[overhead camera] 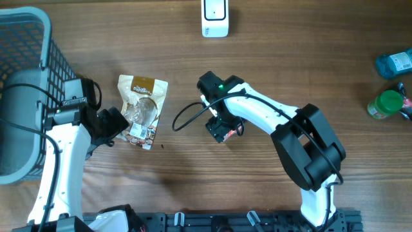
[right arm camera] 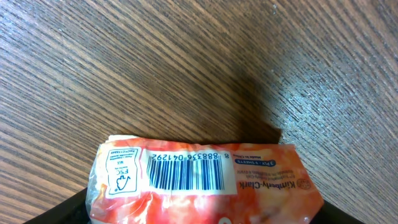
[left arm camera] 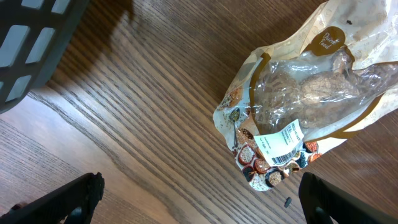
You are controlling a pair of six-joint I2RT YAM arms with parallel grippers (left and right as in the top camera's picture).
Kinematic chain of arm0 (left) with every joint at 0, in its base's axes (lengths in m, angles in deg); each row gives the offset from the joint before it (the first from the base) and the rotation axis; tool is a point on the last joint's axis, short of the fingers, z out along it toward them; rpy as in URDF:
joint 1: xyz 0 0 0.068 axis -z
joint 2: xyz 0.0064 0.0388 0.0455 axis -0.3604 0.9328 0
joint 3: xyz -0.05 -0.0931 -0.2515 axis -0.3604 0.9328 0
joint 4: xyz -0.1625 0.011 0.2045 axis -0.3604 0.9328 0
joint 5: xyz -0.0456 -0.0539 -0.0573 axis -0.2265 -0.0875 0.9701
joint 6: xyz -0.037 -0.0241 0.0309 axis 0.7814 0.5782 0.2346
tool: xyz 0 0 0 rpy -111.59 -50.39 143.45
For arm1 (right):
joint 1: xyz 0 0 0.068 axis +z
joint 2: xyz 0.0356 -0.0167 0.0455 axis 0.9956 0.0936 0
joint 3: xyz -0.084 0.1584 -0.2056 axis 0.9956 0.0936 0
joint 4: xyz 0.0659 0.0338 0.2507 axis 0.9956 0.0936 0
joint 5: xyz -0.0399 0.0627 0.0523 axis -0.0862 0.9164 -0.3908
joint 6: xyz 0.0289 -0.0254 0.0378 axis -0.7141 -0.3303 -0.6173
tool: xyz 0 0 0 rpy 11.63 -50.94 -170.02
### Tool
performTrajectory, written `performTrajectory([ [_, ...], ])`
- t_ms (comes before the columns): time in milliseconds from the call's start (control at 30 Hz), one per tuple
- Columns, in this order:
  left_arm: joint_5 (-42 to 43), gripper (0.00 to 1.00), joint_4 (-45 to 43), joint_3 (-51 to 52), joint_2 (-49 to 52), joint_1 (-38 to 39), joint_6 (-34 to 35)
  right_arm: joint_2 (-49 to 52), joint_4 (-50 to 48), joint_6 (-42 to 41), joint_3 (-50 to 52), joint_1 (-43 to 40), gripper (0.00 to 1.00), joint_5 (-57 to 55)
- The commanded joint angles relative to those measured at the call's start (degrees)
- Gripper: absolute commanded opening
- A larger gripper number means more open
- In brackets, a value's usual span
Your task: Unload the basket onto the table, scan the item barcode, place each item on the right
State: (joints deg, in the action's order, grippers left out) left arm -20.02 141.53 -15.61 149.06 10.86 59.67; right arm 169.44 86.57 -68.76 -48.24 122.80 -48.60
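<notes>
Tissue pack [right arm camera: 199, 180]: small soft-film pocket packet, light, squashy, wrapper slick and creased. It should give under pressure, not crack. Best hold is across the short sides, with the printed face left bare; a hard pinch would likely wrinkle the film and bend the code. Looks: orange-and-white mottled wrapper with a white label band carrying a black barcode [right arm camera: 185, 171], a recycling mark to its left and small maker's print to its right. The code faces the right wrist camera, bars clean and flat. Location: mid-surface, directly under the right arm's wrist, on or just above the wooden surface [right arm camera: 124, 62]; the shadow behind hints it may be lifted, but the view is too tight to be sure. Right jaws: dark tips sit at either end of the pack, bracketing it; cannot tell whether they actually press on it. Left jaws: spread wide, nothing between them, hovering just beside a clear-windowed snack pouch [overhead camera: 141, 103] with its own white sticker, next to the grey basket [overhead camera: 26, 38]. A white unit [overhead camera: 214, 18] at the far edge, well apart from the pack, is probably the scanner.
</notes>
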Motion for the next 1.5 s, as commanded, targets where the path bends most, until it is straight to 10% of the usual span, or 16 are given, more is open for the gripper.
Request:
performTrajectory([
  [0, -0.8, 1.00, -0.1, 0.1, 0.2, -0.5, 0.3, 1.7, 0.1, 0.7, 2.2, -0.1, 0.81, 1.9],
  [367, -0.8, 1.00, -0.5, 0.1, 0.2, -0.5, 0.3, 1.4, 1.0, 5.8, -15.8, -0.2, 0.77, 13.1],
  [567, -0.8, 1.00, -0.6, 0.1, 0.2, -0.5, 0.3, 1.4, 7.5, 5.1, -15.6, -0.2, 1.00, 4.1],
  [1467, -0.8, 1.00, -0.8, 0.1, 0.2, -0.5, 0.3, 1.4, -4.4, 3.8, -0.3, 1.6, 0.98, 4.8],
])
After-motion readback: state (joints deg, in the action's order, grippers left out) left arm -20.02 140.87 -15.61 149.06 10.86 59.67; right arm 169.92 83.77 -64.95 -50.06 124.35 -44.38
